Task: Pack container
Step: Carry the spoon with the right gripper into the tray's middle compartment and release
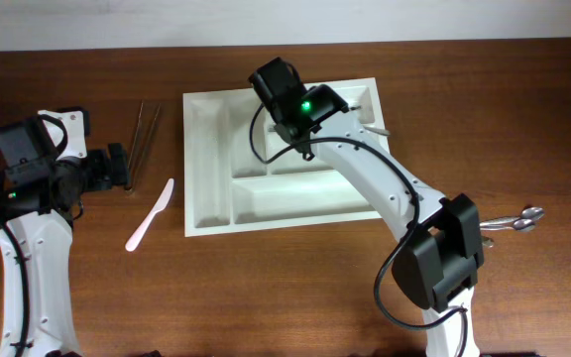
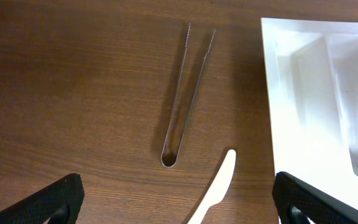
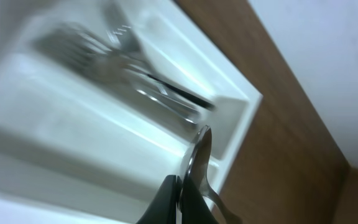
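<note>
- Right wrist view: our right claw (image 3: 180, 185) is clamped on a utensil (image 3: 201, 146) over the tray (image 3: 248, 99) (blurred).
- Released tilted, it may straddle a divider.
- Left claw (image 2: 176, 190) stands apart, empty.

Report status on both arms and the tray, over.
Left end effector open, empty, beside thin metal tongs. Right end effector shut on silver metal utensil over large white plastic cutlery tray. Metal forks already inside; nothing blocking.
</note>
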`<action>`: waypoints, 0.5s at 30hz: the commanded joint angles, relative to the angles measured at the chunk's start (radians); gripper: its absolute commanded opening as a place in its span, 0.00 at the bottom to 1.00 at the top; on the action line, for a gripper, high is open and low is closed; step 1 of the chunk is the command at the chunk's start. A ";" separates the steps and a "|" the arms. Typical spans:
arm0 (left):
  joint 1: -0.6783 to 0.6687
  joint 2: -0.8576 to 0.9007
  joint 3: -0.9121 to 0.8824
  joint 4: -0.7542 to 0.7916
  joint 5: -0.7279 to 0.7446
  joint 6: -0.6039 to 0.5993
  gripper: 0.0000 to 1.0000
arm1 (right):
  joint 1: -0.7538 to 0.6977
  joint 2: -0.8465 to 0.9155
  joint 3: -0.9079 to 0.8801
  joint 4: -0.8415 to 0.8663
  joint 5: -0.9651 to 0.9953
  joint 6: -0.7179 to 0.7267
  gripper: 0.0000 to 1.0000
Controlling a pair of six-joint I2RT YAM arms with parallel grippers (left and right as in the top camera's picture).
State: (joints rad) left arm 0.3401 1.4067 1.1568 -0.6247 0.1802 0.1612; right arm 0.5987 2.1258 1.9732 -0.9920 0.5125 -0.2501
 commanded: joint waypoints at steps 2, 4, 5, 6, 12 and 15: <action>0.003 0.003 0.020 0.003 0.014 0.013 0.99 | -0.002 0.040 0.011 -0.038 -0.074 -0.038 0.04; 0.003 0.003 0.020 0.003 0.014 0.013 0.99 | 0.000 0.060 0.011 -0.063 -0.097 -0.038 0.04; 0.003 0.003 0.020 0.003 0.014 0.013 0.99 | 0.003 0.065 0.011 -0.074 -0.102 -0.039 0.04; 0.003 0.003 0.020 0.003 0.014 0.013 0.99 | 0.005 0.073 0.011 -0.084 -0.102 -0.039 0.04; 0.003 0.003 0.020 0.003 0.014 0.013 0.99 | 0.037 0.078 0.011 -0.128 -0.121 -0.063 0.04; 0.003 0.003 0.020 0.003 0.014 0.013 0.99 | 0.048 0.078 0.011 -0.131 -0.132 -0.069 0.04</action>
State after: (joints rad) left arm 0.3401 1.4067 1.1568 -0.6247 0.1806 0.1612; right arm 0.6228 2.2047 1.9728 -1.1213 0.4046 -0.3016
